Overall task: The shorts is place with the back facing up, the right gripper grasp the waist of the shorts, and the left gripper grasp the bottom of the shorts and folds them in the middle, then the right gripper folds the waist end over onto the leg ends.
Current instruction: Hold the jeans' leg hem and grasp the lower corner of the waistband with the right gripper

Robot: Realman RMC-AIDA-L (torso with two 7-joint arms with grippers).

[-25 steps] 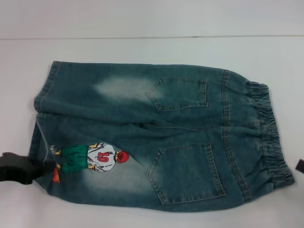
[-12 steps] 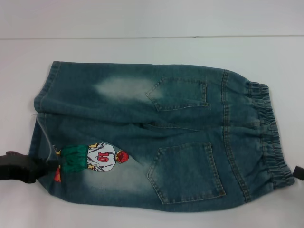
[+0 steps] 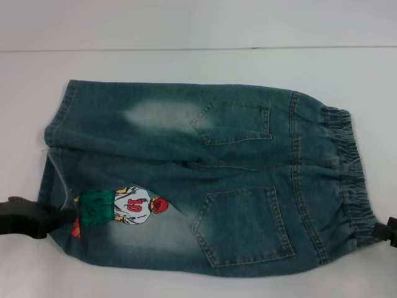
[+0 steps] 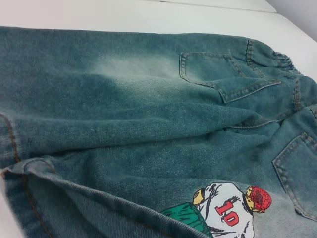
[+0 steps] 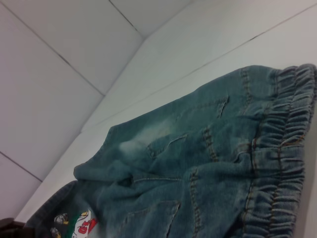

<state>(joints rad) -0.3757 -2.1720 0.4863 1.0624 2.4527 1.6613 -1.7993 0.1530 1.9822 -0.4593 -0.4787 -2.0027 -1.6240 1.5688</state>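
While nothing but a bare white table [image 3: 186,62] surrounds it, a pair of shorts [image 3: 205,180] lies flat with its back pockets up, the leg hems [image 3: 53,149] toward the robot's left and the ruffled waist band [image 3: 350,174] toward its right. No other thing stands between either arm and the cloth. At the near leg hem, just beside the cartoon patch [image 3: 124,207] numbered 10, the left gripper [image 3: 59,218] reaches in from the left edge, its black tip touching the denim; its jaws are pinching the hem. At the near corner of the waist band, the right gripper [image 3: 389,231] shows only as a dark piece at the right edge, touching or just beside the elastic; its jaws cannot be made out.
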